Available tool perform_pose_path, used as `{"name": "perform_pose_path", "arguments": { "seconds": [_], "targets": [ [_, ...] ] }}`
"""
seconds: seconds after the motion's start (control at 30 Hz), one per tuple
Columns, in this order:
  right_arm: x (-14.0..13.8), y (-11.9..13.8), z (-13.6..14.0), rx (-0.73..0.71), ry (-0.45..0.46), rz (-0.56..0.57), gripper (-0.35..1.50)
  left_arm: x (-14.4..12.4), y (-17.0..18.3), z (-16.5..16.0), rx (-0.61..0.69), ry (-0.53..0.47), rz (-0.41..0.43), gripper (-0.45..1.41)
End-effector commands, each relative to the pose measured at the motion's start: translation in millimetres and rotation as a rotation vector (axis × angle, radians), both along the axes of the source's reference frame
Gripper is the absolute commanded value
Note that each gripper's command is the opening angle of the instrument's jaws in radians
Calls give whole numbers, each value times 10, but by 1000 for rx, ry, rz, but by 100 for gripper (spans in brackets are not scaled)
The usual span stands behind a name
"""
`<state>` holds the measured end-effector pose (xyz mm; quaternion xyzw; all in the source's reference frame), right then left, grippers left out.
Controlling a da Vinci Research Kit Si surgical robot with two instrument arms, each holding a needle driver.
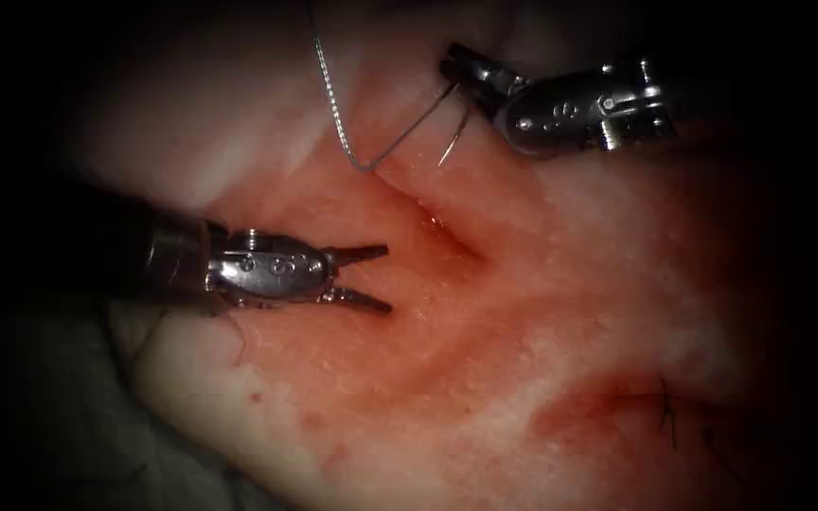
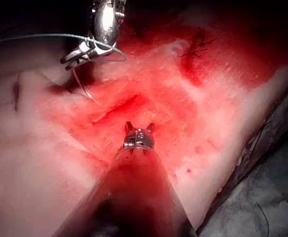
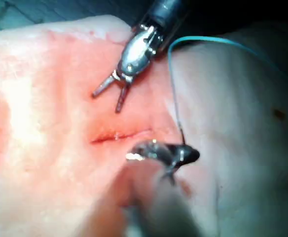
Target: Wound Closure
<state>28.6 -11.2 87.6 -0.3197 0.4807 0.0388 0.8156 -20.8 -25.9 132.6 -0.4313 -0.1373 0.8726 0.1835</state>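
The cut (image 1: 447, 232) runs slantwise across the tissue (image 1: 560, 312), with red fluid around it. My right tool (image 1: 456, 71) is above the cut's upper end, shut on the curved needle (image 1: 409, 132) near mid-curve. The needle is outside the tissue, its tip (image 1: 447, 151) pointing down just right of the cut. Thread (image 1: 328, 90) leaves the needle's tail and runs up out of view. My left tool (image 1: 364, 277) sits left of the cut, open and holding nothing. Seen from the left wrist, the left tool (image 2: 139, 127) faces the cut (image 2: 117, 108), and the needle (image 2: 87, 91) hangs from the right tool (image 2: 80, 55).
Dark cut thread ends (image 1: 666, 412) stand in a reddened patch at the lower right of the tissue. Grey cloth (image 1: 68, 426) lies beyond the tissue's lower left edge. From the right wrist, the teal thread (image 3: 173, 89) passes beside the open left tool (image 3: 109, 96).
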Motion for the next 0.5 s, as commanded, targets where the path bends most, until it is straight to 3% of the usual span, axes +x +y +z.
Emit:
{"name": "perform_pose_path", "arguments": {
  "seconds": [0.03,0.5],
  "targets": [
    [10,-4,5,0,1,1,-35,-4,-6,4,2,-1,1,56],
    [12,-11,17,-32,-36,-15,-35,-2,-4,0,6,-5,4,54]
  ]
}}
